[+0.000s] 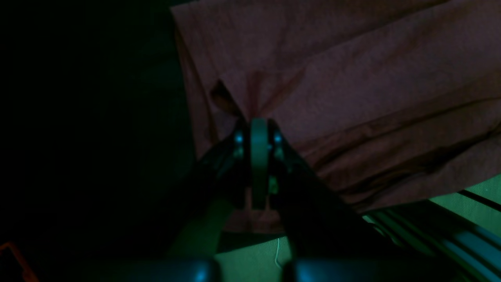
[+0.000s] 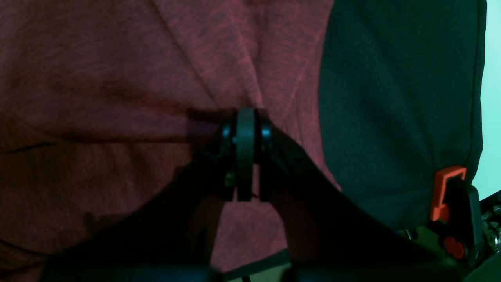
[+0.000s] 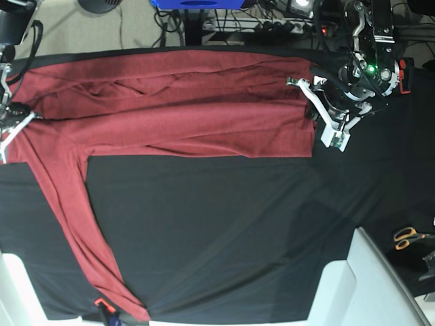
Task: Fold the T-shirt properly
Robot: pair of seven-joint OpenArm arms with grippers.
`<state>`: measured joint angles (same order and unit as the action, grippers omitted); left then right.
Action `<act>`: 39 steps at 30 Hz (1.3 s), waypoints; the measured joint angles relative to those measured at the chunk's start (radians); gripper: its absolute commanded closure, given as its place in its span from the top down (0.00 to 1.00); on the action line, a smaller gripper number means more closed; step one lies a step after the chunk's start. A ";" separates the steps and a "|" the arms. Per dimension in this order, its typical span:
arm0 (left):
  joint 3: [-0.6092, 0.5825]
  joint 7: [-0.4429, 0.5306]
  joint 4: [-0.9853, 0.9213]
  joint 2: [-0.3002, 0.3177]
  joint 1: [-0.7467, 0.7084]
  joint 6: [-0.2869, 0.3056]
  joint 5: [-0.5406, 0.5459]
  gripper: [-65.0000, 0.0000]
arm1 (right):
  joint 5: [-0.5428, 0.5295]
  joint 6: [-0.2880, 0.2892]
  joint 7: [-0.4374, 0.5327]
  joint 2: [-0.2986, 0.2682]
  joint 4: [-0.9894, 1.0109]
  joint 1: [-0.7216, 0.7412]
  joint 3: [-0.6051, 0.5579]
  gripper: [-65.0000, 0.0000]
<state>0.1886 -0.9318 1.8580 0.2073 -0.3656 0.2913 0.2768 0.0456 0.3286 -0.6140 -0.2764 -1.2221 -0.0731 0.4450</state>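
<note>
Black cloth [image 3: 224, 224] over the whole table, cables and a blue bin [image 3: 197, 3] on the floor beyond the far edge, scissors [image 3: 408, 237] w/ orange handles off to the base view's right, near a white panel [image 3: 353, 285]. Maroon shirt [image 3: 183, 112] spread along the far side of the cloth, body folded over lengthwise into a long band w/ creases; one long sleeve [image 3: 75, 224] trailing down the base view's left to the near edge, close to an orange clamp [image 3: 99, 301].

Left gripper [image 3: 319, 115] at the shirt's right end in base view — jaws closed tight, pinching a bit of fabric at the edge; wrist cam shows creases fanning out from the tips [image 1: 258, 125].

Right gripper [image 3: 17, 112] at the opposite end, near the shoulder — jaws closed too, pinched on the shirt; fabric puckered right at the tips [image 2: 245, 113]. Black cloth beside the shirt edge there, orange clamp [image 2: 446, 188] at the corner.
</note>
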 measured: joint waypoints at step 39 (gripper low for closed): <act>-0.010 0.000 -0.060 0.023 0.002 0.000 -0.008 0.42 | 0.000 -0.005 -0.068 0.000 0.000 0.003 0.001 0.36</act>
<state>0.1791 -0.9314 1.7977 0.2298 -0.3634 0.2909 0.2687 0.0460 0.3241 -0.6819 -0.2760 -1.2224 -0.0704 0.4461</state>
